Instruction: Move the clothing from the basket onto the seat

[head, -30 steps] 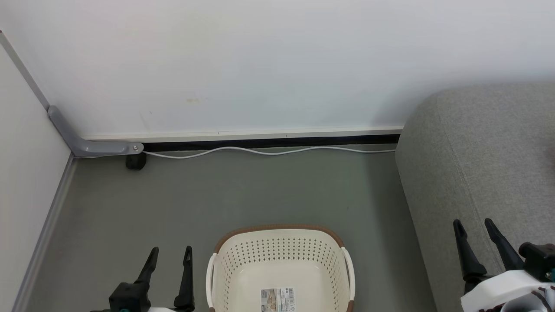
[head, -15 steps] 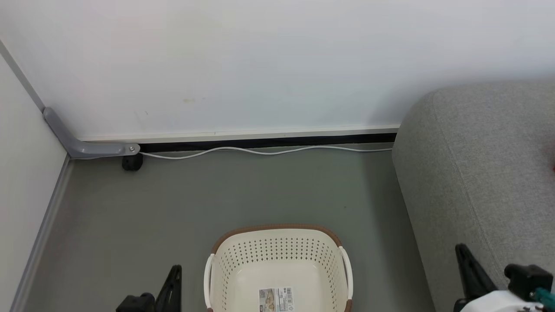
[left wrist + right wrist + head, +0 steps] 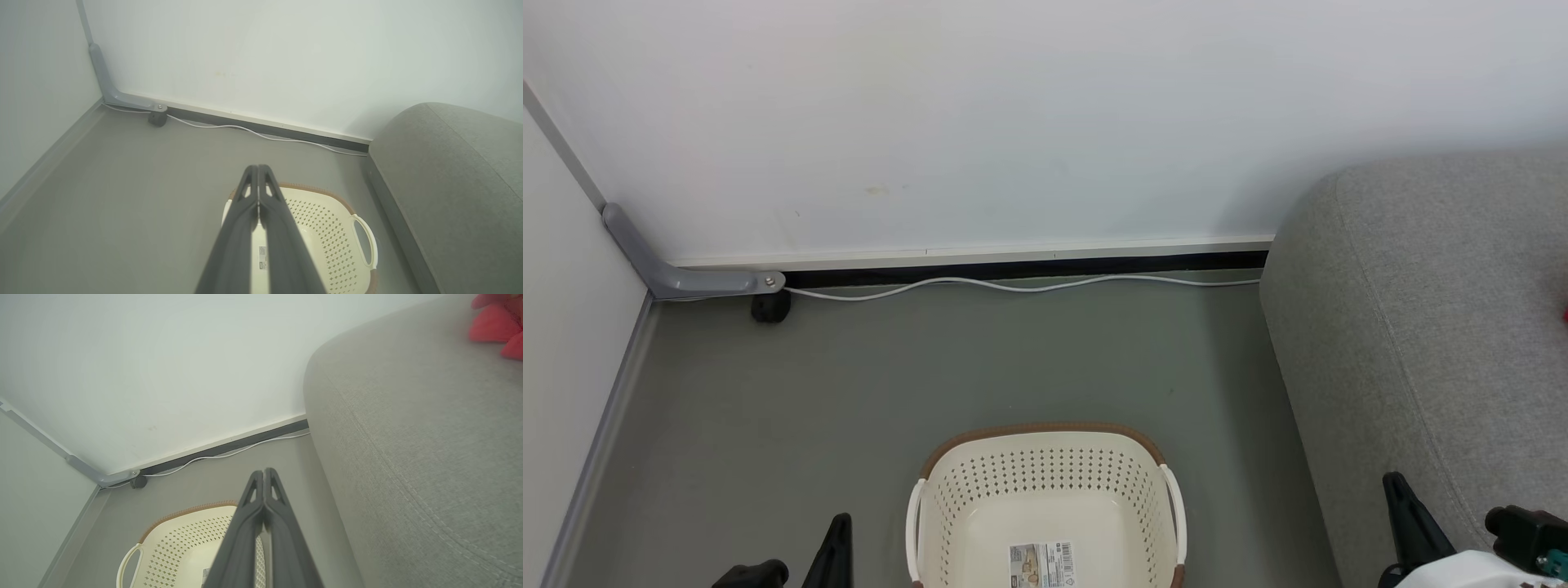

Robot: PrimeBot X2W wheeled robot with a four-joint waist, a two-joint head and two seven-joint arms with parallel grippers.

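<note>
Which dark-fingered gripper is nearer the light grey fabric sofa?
The right gripper, close beside the grey sofa; the left gripper is across the cream perforated basket from it.

Floor [image 3: 931, 367]: basket [image 3: 1045, 427], sofa [image 3: 1421, 327], cable [image 3: 1021, 287]; sofa: perhaps clothing [image 3: 494, 326].

One basket [image 3: 1045, 427], one seat [image 3: 1437, 310], one cable [image 3: 1013, 287], one label [image 3: 1045, 563], one left gripper [image 3: 258, 168], one right gripper [image 3: 264, 471]

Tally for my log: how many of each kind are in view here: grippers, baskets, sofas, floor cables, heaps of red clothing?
grippers: 2 (left gripper, right gripper)
basket: 1
sofa: 1
white cable: 1
red clothing heap: 1
Total: 6
</note>
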